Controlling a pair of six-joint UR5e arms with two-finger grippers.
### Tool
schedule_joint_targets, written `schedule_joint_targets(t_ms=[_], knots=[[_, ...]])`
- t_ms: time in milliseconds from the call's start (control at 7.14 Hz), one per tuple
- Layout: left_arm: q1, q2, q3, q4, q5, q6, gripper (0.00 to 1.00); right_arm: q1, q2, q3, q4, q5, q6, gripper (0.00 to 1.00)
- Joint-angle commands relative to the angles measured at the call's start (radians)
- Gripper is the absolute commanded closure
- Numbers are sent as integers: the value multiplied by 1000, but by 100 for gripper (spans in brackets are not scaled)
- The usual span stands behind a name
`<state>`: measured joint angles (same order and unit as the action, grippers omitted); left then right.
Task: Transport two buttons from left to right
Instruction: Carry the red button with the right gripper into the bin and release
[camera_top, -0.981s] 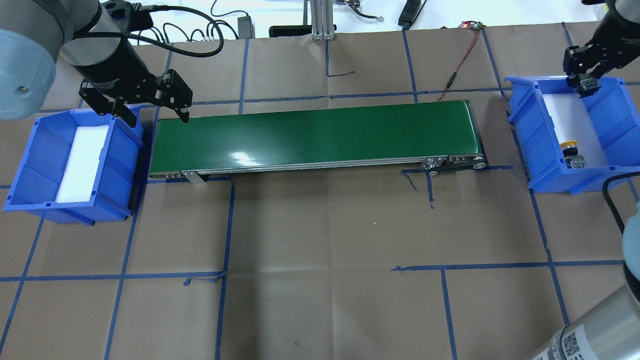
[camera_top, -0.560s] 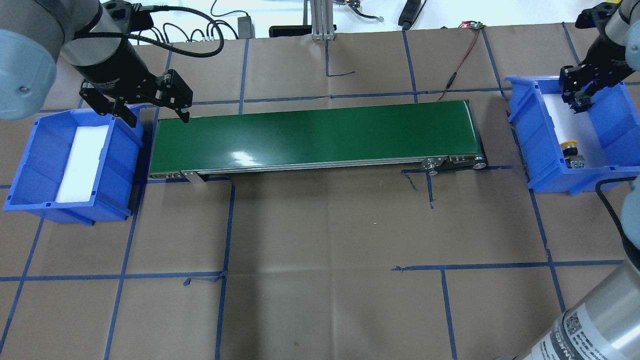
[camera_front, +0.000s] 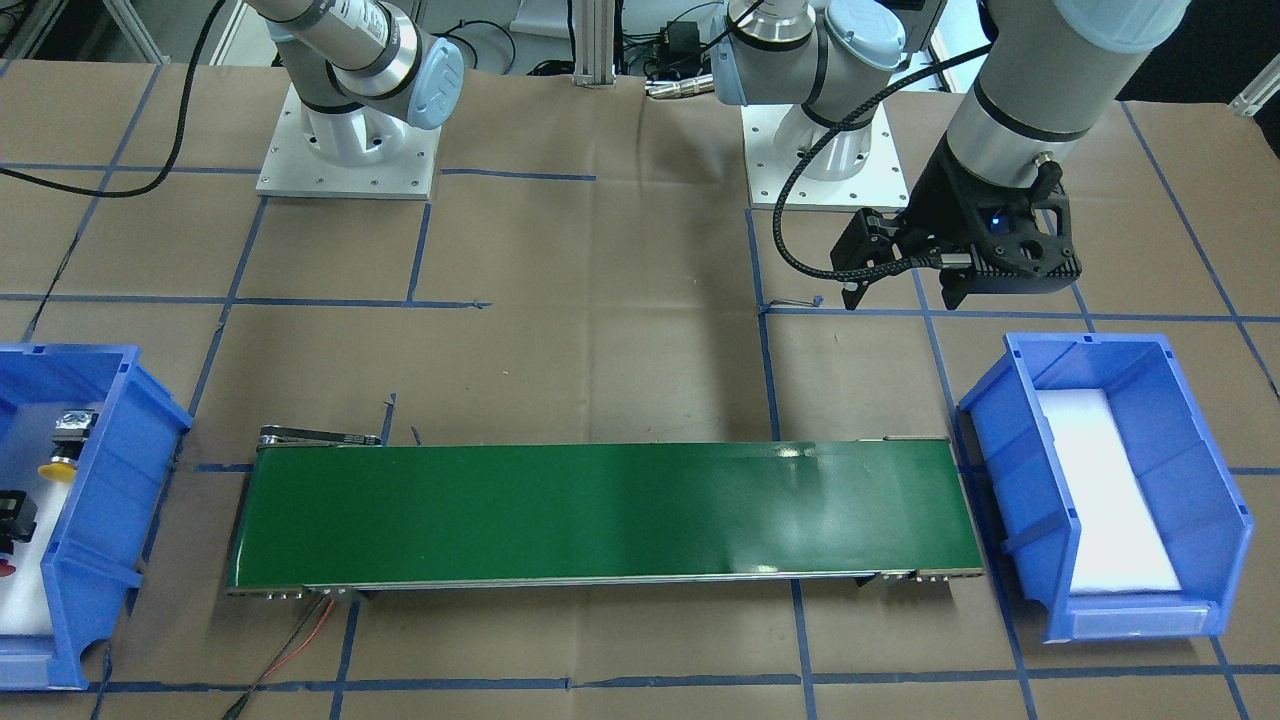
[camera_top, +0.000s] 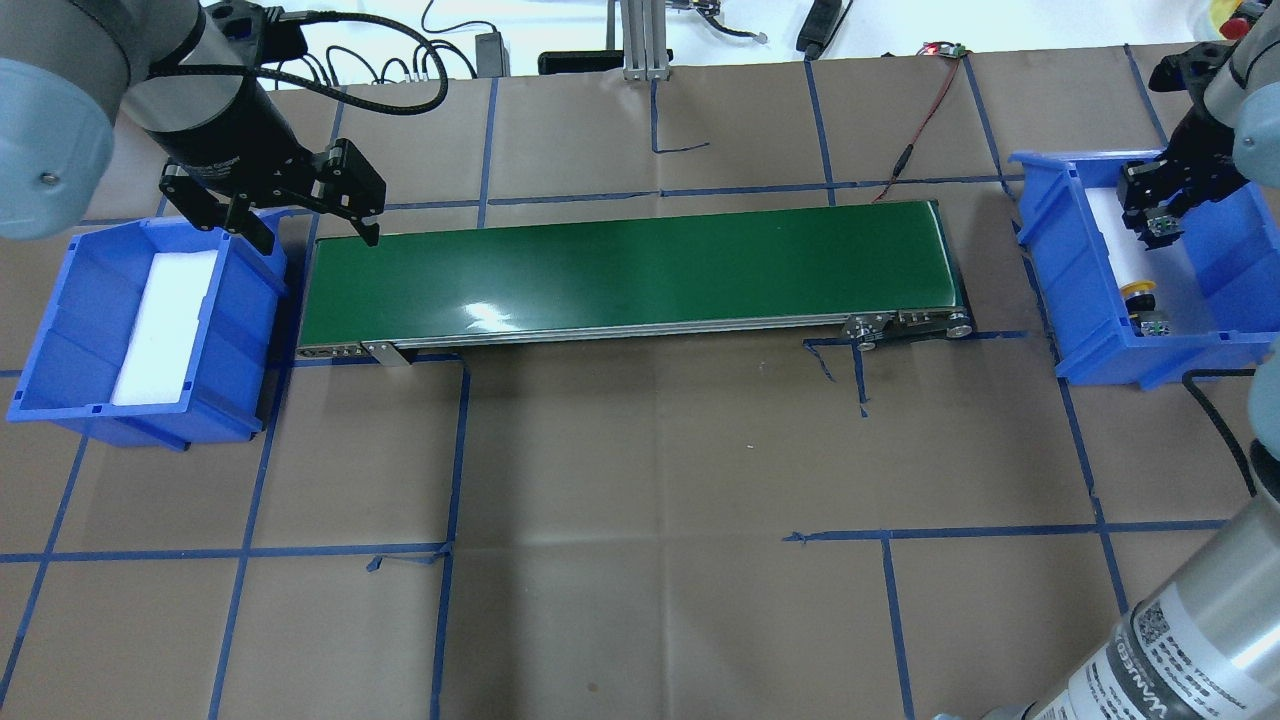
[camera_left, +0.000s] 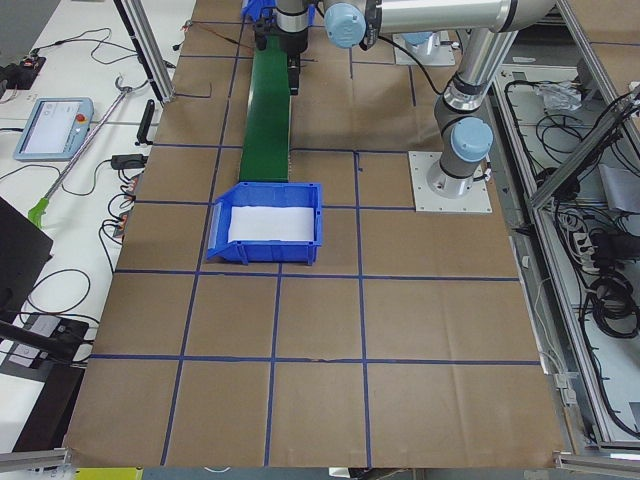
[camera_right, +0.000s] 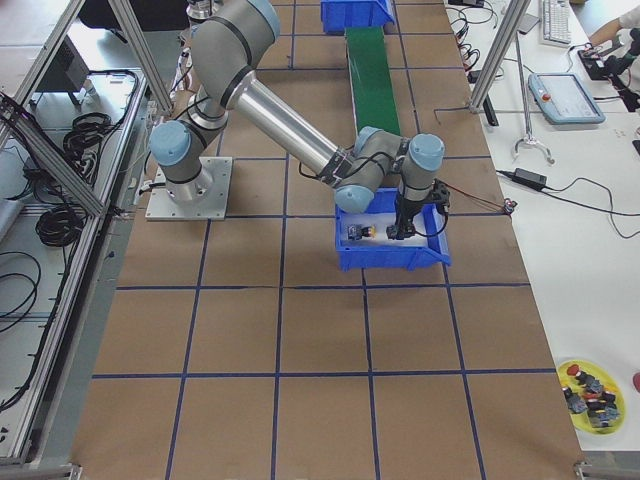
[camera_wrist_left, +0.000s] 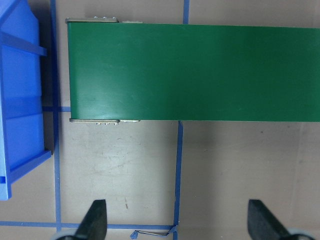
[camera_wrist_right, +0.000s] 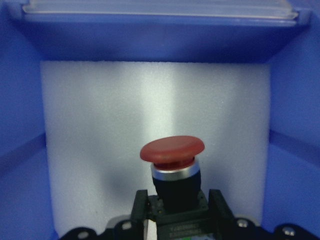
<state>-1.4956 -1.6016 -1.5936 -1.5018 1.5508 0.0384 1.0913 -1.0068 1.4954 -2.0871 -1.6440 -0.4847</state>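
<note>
Foam (camera_wrist_right: 100, 125), matte white, underlies domed red button (camera_wrist_right: 172, 150) clamped in right hand (camera_wrist_right: 176, 202).

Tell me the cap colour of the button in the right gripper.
Red; the button shows best in the right wrist view.

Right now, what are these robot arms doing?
The right claw holds the red button down inside the right bin. The yellow button lies in that bin too. The left claw hangs open near the belt's left end, beside the left bin, holding nothing.
</note>
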Motion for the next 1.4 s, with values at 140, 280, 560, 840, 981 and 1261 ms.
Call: schedule_joint_targets(t_ms=[140, 280, 560, 840, 981, 1261], knots=[[0, 0, 1, 0, 0, -2, 1, 2, 17, 16, -2, 0, 3, 89], [0, 0, 0, 0, 0, -2, 1, 6, 20, 9, -4, 1, 2, 69], [0, 0, 1, 0, 0, -2, 1, 6, 24, 8, -5, 70, 3, 1], [0, 0, 0, 0, 0, -2, 1, 6, 8, 2, 5, 69, 5, 1], [0, 0, 1, 0, 0, -2, 1, 6, -9, -9, 13, 62, 5, 1], [0, 0, 0, 0, 0, -2, 1, 6, -108, -23, 97, 53, 6, 1]])
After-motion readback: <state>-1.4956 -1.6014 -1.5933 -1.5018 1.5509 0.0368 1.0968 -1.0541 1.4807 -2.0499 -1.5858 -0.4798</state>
